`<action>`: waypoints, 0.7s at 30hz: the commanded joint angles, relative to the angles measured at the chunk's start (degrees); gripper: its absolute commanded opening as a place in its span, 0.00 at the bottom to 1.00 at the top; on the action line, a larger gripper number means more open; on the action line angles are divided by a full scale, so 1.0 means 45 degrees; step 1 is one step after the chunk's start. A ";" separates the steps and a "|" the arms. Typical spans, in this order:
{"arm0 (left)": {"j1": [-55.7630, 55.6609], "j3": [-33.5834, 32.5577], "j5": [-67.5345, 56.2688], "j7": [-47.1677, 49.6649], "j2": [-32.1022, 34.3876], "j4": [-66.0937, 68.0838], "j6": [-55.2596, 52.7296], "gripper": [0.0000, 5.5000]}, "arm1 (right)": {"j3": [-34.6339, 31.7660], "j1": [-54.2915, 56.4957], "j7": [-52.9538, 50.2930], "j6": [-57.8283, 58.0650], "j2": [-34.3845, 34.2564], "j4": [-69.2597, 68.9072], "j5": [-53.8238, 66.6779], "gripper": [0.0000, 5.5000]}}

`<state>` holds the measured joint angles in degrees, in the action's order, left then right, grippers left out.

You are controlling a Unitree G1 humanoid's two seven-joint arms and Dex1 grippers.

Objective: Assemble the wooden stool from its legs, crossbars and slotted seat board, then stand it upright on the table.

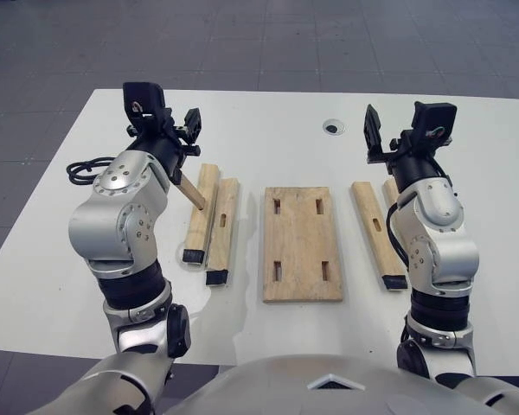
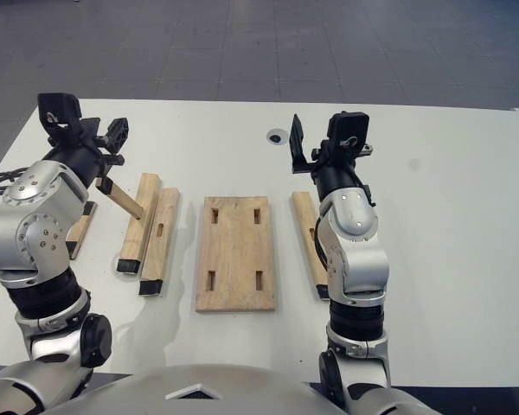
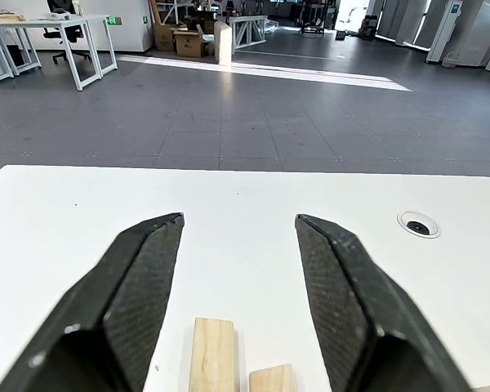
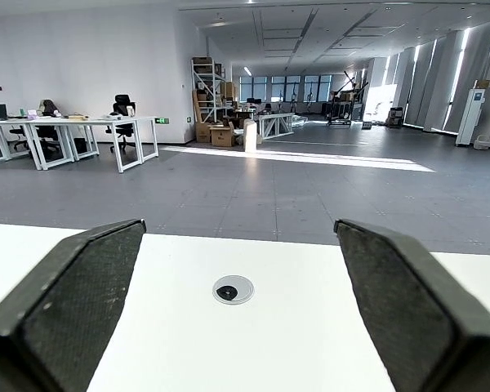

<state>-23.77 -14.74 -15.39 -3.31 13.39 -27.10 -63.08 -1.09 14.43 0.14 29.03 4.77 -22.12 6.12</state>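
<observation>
The slotted seat board (image 1: 302,243) lies flat mid-table. Left of it two legs (image 1: 203,212) (image 1: 222,229) lie side by side, black-capped ends toward me. A thin crossbar (image 2: 121,197) rests slantwise with one end on the outer leg. Another wooden piece (image 2: 80,226) peeks out beside my left arm. Right of the board lies a leg (image 1: 378,233), and a further piece (image 1: 389,192) is partly hidden by my right arm. My left gripper (image 1: 169,121) hovers open above the far ends of the left legs (image 3: 212,355). My right gripper (image 1: 404,130) is open and empty beyond the right legs.
A round cable hole (image 1: 333,128) sits in the white table (image 1: 259,147) beyond the board. A black cable (image 1: 82,169) coils near the table's left edge. Grey floor lies past the far edge.
</observation>
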 commanded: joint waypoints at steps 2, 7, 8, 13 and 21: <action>-0.2948 -0.1122 -0.0422 0.0293 0.0419 -0.0202 0.0213 0.46 | -0.0061 0.0193 0.0021 -0.0005 0.0006 0.0036 -0.0066 0.78; -0.2169 -0.1388 -0.0744 -0.0137 0.0485 0.0241 0.0305 0.46 | -0.0049 0.0179 0.0075 -0.0019 0.0005 0.0025 -0.0066 0.78; -0.0574 -0.1027 -0.0634 -0.0563 0.0375 0.0762 0.0866 0.46 | -0.0038 0.0191 0.0068 -0.0038 -0.0013 0.0040 -0.0078 0.78; 0.3935 -0.0645 -0.0226 -0.1268 -0.0406 0.2719 0.3688 0.46 | -0.0144 0.0382 0.0091 -0.0056 0.0020 0.0132 -0.0054 0.78; 0.1028 -0.1135 -0.1178 -0.0216 -0.0166 0.1451 0.4067 0.46 | -0.0117 0.0086 -0.0014 0.0059 -0.0144 -0.0081 -0.0056 0.78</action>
<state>-13.98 -19.88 -19.51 -5.80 12.07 -18.18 -42.53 -1.64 15.08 0.34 28.74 4.58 -21.90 5.88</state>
